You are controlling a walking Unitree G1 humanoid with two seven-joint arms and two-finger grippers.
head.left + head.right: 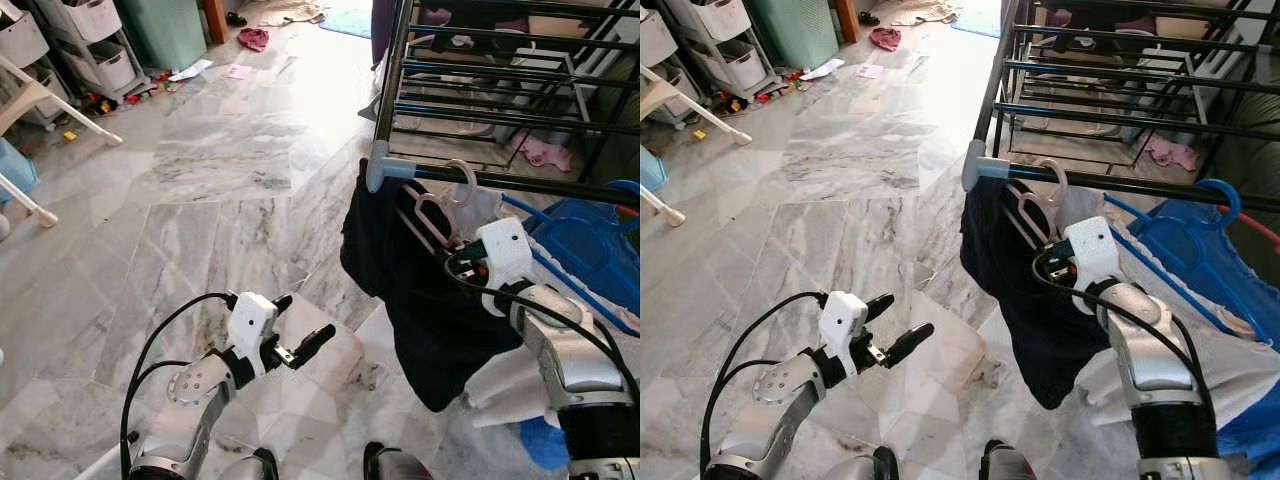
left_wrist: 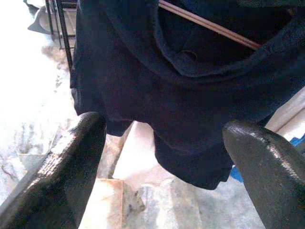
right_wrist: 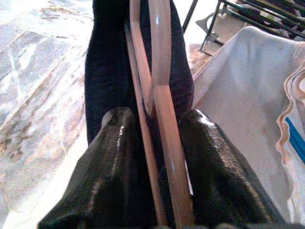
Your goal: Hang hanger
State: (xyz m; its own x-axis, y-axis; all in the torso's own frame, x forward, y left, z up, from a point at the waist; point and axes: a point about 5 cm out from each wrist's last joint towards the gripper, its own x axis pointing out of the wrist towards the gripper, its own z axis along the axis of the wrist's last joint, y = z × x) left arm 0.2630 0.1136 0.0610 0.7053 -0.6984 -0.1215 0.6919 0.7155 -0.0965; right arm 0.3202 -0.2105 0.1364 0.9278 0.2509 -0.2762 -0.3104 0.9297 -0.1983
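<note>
— Hanger (image 3: 159, 143) status? Where is it?

— I have it pinched in the right gripper (image 3: 157, 157), jaws closed on its pink frame. Its hook (image 1: 462, 180) sits at the rack bar (image 1: 520, 182), by the grey corner joint (image 1: 378, 170), so the dark garment (image 1: 420, 300) hangs free.

— And the left gripper (image 1: 300, 345)?

— Low over the floor (image 1: 200, 200), jaws wide, holding nothing; I judge it's just standing clear.

— Any labels?

— None I can read.
</note>
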